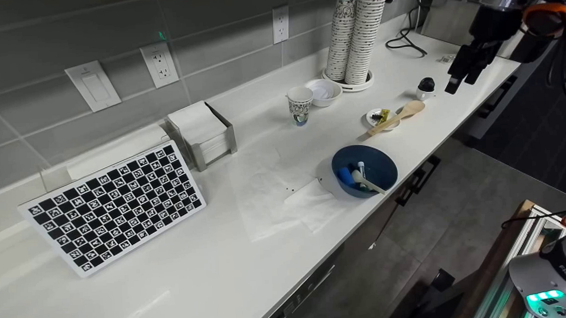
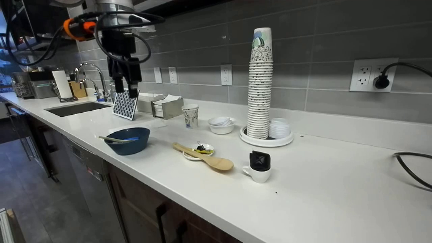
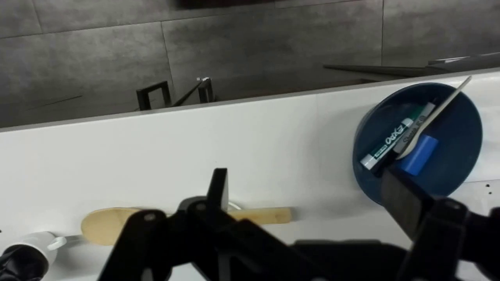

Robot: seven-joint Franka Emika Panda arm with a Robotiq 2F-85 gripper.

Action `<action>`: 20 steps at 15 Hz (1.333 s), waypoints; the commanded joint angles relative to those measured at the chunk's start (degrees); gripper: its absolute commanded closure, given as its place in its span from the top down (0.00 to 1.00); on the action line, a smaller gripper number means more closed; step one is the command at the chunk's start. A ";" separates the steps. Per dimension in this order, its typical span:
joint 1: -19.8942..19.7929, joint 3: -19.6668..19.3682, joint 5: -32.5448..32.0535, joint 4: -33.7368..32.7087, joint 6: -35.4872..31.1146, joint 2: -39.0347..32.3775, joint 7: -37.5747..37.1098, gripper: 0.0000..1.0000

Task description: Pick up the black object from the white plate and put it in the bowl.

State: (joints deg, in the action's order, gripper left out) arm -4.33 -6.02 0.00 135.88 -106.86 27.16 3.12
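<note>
Our gripper (image 3: 309, 194) stands wide and holds nothing. On the white plate (image 2: 210, 147) we see what looks like a black clip (image 2: 200, 147) beside a yellow item (image 2: 205, 152); we expect it light, stiff and slick, best pinched across its body. The wooden spoon (image 2: 206, 158) crosses the plate, so we favor the opener side toward the wall (image 2: 290, 71). The bowl (image 2: 132, 146), with markers (image 3: 392, 136) inside, sits near the table's (image 2: 320, 202) front edge.

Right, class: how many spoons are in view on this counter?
2: a wooden spoon lying across the white plate, and a pale spoon in the blue bowl, handle past the rim. Others could be hidden there.
</note>
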 commanded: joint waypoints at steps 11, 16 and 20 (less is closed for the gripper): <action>1.06 7.33 5.43 5.90 -26.29 -5.26 -19.98 1.00; -4.02 14.37 -9.83 5.52 -48.18 -17.91 -32.07 1.00; -1.88 12.34 -8.35 6.26 -47.79 -17.90 -30.42 1.00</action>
State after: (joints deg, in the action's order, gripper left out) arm -7.33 7.49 -8.14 142.18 -154.77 9.21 -27.24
